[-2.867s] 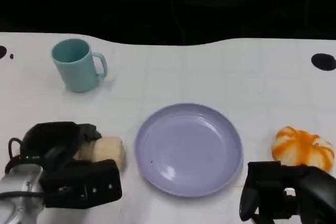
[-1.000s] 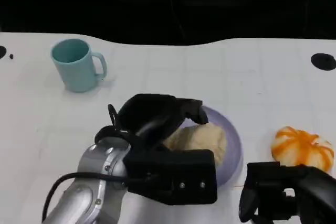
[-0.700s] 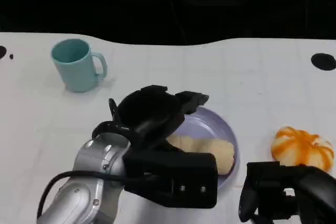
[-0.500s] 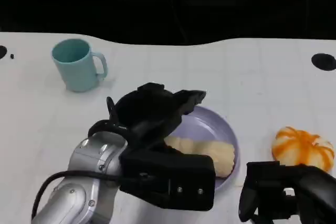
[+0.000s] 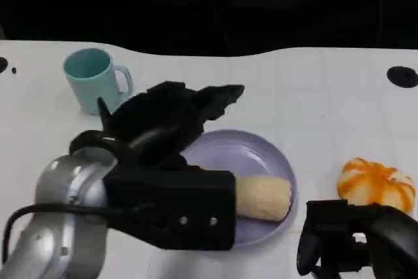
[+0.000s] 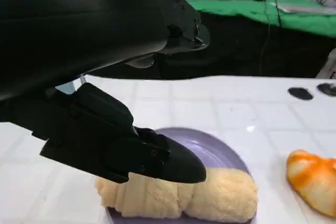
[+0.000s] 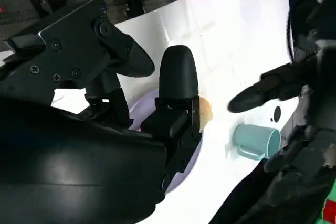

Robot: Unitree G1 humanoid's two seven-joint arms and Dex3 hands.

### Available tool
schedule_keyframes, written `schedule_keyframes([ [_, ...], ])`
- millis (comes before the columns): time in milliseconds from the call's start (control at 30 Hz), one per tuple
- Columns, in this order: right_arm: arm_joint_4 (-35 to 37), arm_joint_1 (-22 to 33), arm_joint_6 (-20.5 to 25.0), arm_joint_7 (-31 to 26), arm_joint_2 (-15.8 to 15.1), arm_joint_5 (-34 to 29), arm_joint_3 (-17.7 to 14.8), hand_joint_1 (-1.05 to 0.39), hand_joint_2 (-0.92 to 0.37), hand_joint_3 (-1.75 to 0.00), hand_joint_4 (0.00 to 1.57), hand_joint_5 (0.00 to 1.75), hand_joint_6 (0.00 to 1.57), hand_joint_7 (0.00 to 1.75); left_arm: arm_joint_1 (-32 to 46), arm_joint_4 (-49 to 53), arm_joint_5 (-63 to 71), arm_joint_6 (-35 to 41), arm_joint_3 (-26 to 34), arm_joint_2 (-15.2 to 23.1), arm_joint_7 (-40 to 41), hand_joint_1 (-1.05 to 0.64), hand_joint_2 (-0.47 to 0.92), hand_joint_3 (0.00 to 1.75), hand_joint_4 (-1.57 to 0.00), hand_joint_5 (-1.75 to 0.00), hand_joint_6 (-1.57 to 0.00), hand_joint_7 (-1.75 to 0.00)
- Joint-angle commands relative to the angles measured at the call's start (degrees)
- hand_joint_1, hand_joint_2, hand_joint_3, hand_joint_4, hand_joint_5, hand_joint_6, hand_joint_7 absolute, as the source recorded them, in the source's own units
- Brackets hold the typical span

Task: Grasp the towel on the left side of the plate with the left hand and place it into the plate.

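A rolled cream towel point(image 5: 261, 197) lies on its side inside the lilac plate point(image 5: 261, 155), toward the plate's near edge. My left hand point(image 5: 170, 112) hovers above the plate's left part with its fingers spread and nothing in them. In the left wrist view the black fingers point(image 6: 121, 145) hang just over the towel point(image 6: 210, 195), apart from it, with the plate point(image 6: 210, 140) beneath. My right hand point(image 5: 346, 240) hovers over the table's near right corner, fingers nearly closed, holding nothing; the right wrist view shows it point(image 7: 157, 93) the same way.
A teal mug point(image 5: 95, 80) stands at the far left, handle to the right. An orange-and-white striped soft object point(image 5: 375, 184) lies right of the plate, just beyond my right hand. Black round marks sit at the table's far edges.
The left hand carried the towel from the plate's left side into the plate, let it go, then lifted and drew back to the left. The right hand stayed still.
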Motion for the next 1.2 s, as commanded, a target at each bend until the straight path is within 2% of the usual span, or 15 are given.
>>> schedule_keyframes([
  [33, -0.38, -0.19, 0.48, -0.29, -0.51, 0.33, -0.28, -0.13, -0.48, -1.17, 0.78, 1.72, 0.69, 1.45, 2.77, -5.93, -9.02, 4.07, 6.78, 0.79, -3.78, -0.73, 0.92, 0.21, -0.05, -0.54, -0.18, -0.05],
  [200, -0.39, -0.43, 1.17, -0.36, -0.24, 0.81, -0.41, -0.12, -0.48, -1.18, 0.78, 1.72, 0.69, 1.45, 5.91, -12.65, -20.13, 10.98, 14.15, 0.43, -5.46, -0.7, 0.92, 0.24, -0.19, -0.61, -0.29, -0.08],
  [333, -0.31, -0.63, 0.95, -0.43, -0.45, 0.42, -0.08, -0.11, -0.48, -1.2, 0.77, 1.71, 0.68, 1.45, 9.72, -17.35, -28.45, 14.84, 18.95, -0.54, -4.15, -0.6, 0.92, 0.25, -0.31, -0.63, -0.39, -0.1],
  [500, -0.43, -1.01, 1.66, -0.78, -0.52, 0.23, 0.3, -0.11, -0.48, -1.19, 0.77, 1.71, 0.69, 1.45, 16.33, -22.15, -38.03, 17.09, 25.53, -4.11, -0.7, -0.47, 0.92, 0.27, -0.6, -0.59, -0.6, -0.09],
  [600, -0.47, -1.22, 1.99, -0.85, -0.54, 0.24, 0.39, -0.11, -0.48, -1.18, 0.77, 1.71, 0.68, 1.45, 21.3, -24.21, -44.85, 19.2, 29.01, -9.77, 3.6, -0.41, 0.92, 0.27, -0.81, -0.65, -0.83, -0.16],
  [733, -0.15, -1.3, 1.72, -0.73, -0.38, 0.36, 0.28, -0.1, -0.49, -1.18, 0.77, 1.71, 0.68, 1.46, 26.7, -26.78, -53.41, 24.36, 31.56, -17.37, 10.21, -0.34, 0.92, 0.29, -0.85, -0.82, -0.98, -0.2],
  [767, -0.05, -1.32, 1.78, -0.72, -0.29, 0.49, 0.2, -0.1, -0.49, -1.18, 0.77, 1.71, 0.68, 1.46, 27.79, -27.33, -55.24, 25.64, 32.09, -18.53, 11.64, -0.32, 0.88, 0.43, -0.83, -1.01, -1.02, -0.28],
  [800, 0.14, -1.31, 1.59, -0.64, -0.24, 0.55, 0.14, -0.09, -0.49, -1.18, 0.76, 1.71, 0.68, 1.46, 28.83, -27.99, -57.22, 27.22, 32.64, -19.84, 13.13, -0.31, 0.81, 0.58, -0.82, -1.1, -1.0, -0.39],
  [833, 0.37, -1.28, 1.32, -0.52, -0.22, 0.61, 0.08, -0.09, -0.49, -1.18, 0.76, 1.71, 0.68, 1.46, 30.02, -28.52, -59.19, 28.2, 33.07, -20.82, 14.25, -0.3, 0.73, 0.75, -0.81, -1.18, -0.96, -0.54],
  [867, 0.55, -1.25, 1.07, -0.43, -0.22, 0.61, 0.05, -0.09, -0.49, -1.18, 0.76, 1.71, 0.68, 1.46, 30.97, -28.79, -60.97, 28.58, 33.47, -21.26, 14.9, -0.29, 0.66, 0.91, -0.8, -1.29, -0.88, -0.8],
  [900, 0.7, -1.25, 0.91, -0.35, -0.28, 0.57, 0.03, -0.09, -0.49, -1.17, 0.76, 1.71, 0.68, 1.46, 31.91, -28.87, -63.08, 28.87, 34.1, -21.64, 15.3, -0.29, 0.64, 0.97, -0.79, -1.33, -0.84, -0.93],
  [967, 0.98, -1.36, 0.92, -0.25, -0.49, 0.45, -0.05, -0.11, -0.49, -1.16, 0.75, 1.71, 0.68, 1.46, 34.0, -29.13, -66.21, 28.57, 34.91, -21.85, 16.25, -0.28, 0.64, 1.03, -0.8, -1.42, -0.79, -1.12],
  [1067, 1.71, -1.42, 0.12, 0.0, -0.46, 0.34, -0.18, -0.1, -0.5, -1.16, 0.75, 1.71, 0.67, 1.46, 36.56, -29.69, -67.56, 27.65, 34.46, -21.41, 18.73, -0.3, 0.66, 0.99, -0.78, -1.53, -0.75, -1.31],
  [1133, 2.03, -1.45, -0.09, 0.03, -0.44, 0.3, -0.14, -0.1, -0.5, -1.16, 0.75, 1.71, 0.67, 1.46, 37.46, -29.16, -68.04, 26.83, 33.92, -21.3, 20.14, -0.3, 0.66, 0.98, -0.77, -1.57, -0.73, -1.37],
  [1200, 2.42, -1.4, -0.36, 0.1, -0.4, 0.3, -0.06, -0.08, -0.5, -1.17, 0.75, 1.71, 0.67, 1.46, 37.96, -27.88, -68.36, 25.64, 33.35, -21.47, 21.2, -0.26, 0.61, 1.06, -0.75, -1.64, -0.7, -1.51],
])
